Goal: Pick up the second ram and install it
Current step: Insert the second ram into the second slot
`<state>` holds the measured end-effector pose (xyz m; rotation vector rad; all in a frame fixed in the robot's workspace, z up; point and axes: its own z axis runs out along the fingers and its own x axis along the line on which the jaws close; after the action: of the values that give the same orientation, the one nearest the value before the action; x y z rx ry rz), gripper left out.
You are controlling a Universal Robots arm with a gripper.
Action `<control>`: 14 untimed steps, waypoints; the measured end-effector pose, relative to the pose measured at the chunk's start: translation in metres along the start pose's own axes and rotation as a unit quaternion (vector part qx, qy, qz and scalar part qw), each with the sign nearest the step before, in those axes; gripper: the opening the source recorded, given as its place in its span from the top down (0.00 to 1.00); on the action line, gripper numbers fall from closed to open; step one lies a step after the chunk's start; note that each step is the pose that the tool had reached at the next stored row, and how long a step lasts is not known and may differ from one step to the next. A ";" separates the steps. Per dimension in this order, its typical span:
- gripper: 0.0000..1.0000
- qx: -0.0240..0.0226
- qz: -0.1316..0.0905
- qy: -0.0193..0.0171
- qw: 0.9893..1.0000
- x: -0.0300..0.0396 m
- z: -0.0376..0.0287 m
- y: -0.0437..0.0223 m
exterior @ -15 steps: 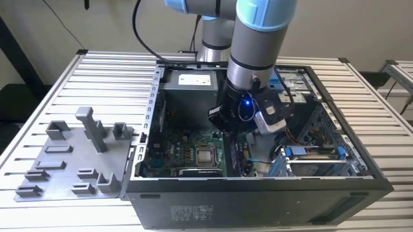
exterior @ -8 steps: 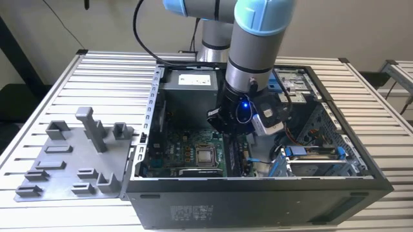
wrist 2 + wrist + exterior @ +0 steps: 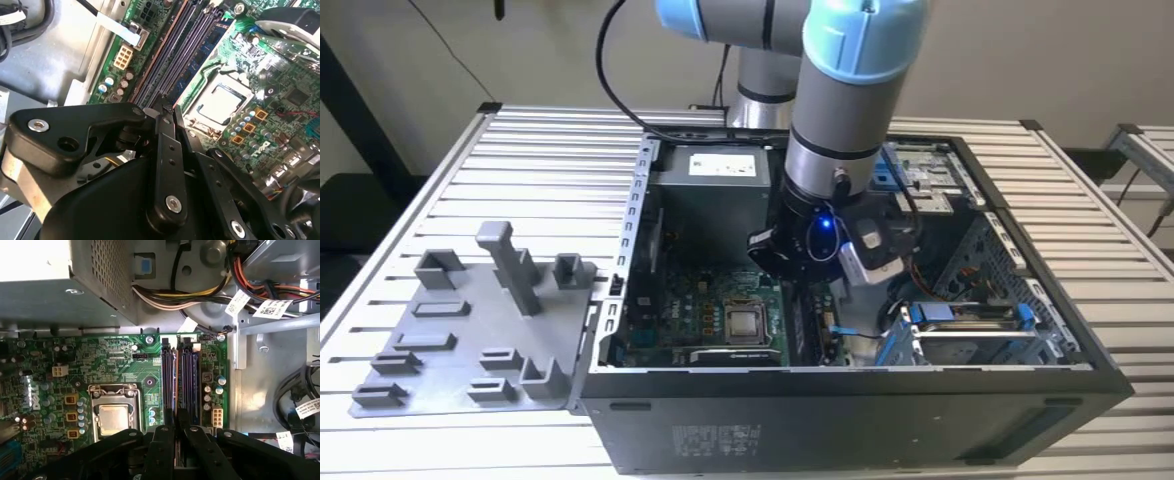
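In the exterior view my gripper (image 3: 803, 280) reaches down into the open computer case (image 3: 1067, 330), over the green motherboard (image 3: 707, 310). In both wrist views its black fingers (image 3: 164, 130) are drawn together with no gap that I can see. The gripper tip (image 3: 167, 107) (image 3: 179, 416) sits right at one end of the row of long dark memory slots (image 3: 180, 375) (image 3: 180, 50). The slots look dark blue and purple. I cannot tell the second ram apart from them, and no stick shows between the fingers.
The square processor socket (image 3: 114, 415) lies beside the slots. A power supply box (image 3: 60, 285) and cable bundles (image 3: 190, 290) fill one end of the case, and drive bays (image 3: 967, 325) fill the exterior view's right. A grey plate of plastic holder blocks (image 3: 480, 330) lies outside, at the exterior view's left.
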<state>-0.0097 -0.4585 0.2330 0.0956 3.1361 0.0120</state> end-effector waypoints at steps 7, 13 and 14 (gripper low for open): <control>0.86 0.000 0.000 0.000 1.000 0.0001 0.0041 -0.0013; 0.86 0.000 0.000 0.000 1.000 0.0000 0.0053 -0.0030; 0.86 0.000 0.000 0.000 1.000 0.0000 0.0057 -0.0030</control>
<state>-0.0098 -0.4615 0.2272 0.0955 3.1361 0.0123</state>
